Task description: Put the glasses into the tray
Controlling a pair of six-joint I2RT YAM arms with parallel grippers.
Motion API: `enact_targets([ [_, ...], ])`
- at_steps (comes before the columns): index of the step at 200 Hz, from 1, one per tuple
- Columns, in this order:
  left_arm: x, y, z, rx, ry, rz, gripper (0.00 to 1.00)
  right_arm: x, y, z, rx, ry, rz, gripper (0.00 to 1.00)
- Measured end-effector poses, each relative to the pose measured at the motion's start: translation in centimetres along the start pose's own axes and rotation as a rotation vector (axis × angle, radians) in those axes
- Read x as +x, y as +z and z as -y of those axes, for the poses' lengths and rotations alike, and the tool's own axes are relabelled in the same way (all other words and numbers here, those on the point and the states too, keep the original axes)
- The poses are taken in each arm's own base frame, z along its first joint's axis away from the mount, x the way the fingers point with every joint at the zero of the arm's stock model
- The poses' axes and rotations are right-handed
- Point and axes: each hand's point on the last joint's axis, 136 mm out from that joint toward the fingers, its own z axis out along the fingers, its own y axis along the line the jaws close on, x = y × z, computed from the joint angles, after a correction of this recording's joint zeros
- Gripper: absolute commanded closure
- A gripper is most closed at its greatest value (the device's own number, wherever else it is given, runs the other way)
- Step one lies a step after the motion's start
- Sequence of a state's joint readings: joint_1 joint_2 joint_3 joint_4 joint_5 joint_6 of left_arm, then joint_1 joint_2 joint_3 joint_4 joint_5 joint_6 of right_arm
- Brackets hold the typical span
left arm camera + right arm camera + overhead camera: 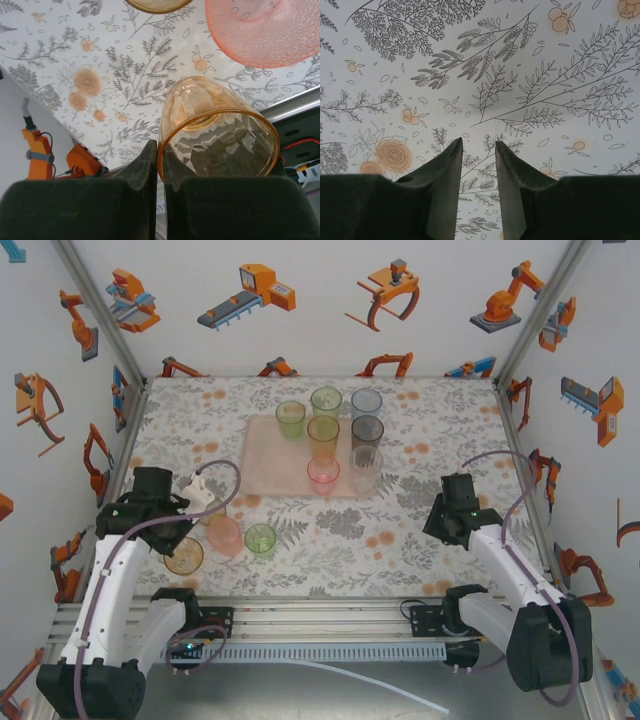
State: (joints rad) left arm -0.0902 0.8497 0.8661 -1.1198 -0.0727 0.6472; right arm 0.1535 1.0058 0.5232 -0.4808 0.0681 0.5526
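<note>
At about 8 o'clock on the floral tabletop (420, 440), the left gripper (160, 150) has its fingers nearly together, pinching the thin rim of an amber tumbler (215, 120). The tumbler is tipped with its mouth toward the wrist camera. It is translucent orange-gold, with a faceted wall and a darker ring at the base. From above it sits by the gripper at the near-left (184, 557).

At its 2 o'clock a pink tumbler (226, 536) stands off the tray, and a green tumbler (261, 540) stands just beside that one at 3 o'clock. The pink tumbler has a fine pebbled texture in the left wrist view (265, 35).

The pale pink tray (270, 465) lies toward 12 o'clock at the table's middle, flat with a low rim and rounded corners. Seven glasses stand on its right half:
- Far row: a green glass (291, 418), a pale green glass (326, 400) and a pale blue glass (366, 401).
- Middle row: an amber glass (323, 432) and a smoky grey glass (367, 432).
- Near row: a red-pink glass (323, 474) and a clear glass (365, 468).

At 4 o'clock, the right gripper (479, 145) hangs over bare tabletop. Its fingers are a narrow gap apart with nothing between them.
</note>
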Motion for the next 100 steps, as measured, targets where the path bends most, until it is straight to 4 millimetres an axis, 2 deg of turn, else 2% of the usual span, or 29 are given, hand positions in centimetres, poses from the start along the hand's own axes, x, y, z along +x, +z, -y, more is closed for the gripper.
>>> enact_targets([
  [51,-1.2,-1.2,-2.1,-0.054,0.016,-0.012,0.95,0.0,0.0,0.0,0.0,0.0,0.0,0.65],
  [100,-3.8,-3.5,-5.1,-0.123,0.028,0.009,0.95,0.0,0.0,0.0,-0.001,0.0,0.0,0.65],
])
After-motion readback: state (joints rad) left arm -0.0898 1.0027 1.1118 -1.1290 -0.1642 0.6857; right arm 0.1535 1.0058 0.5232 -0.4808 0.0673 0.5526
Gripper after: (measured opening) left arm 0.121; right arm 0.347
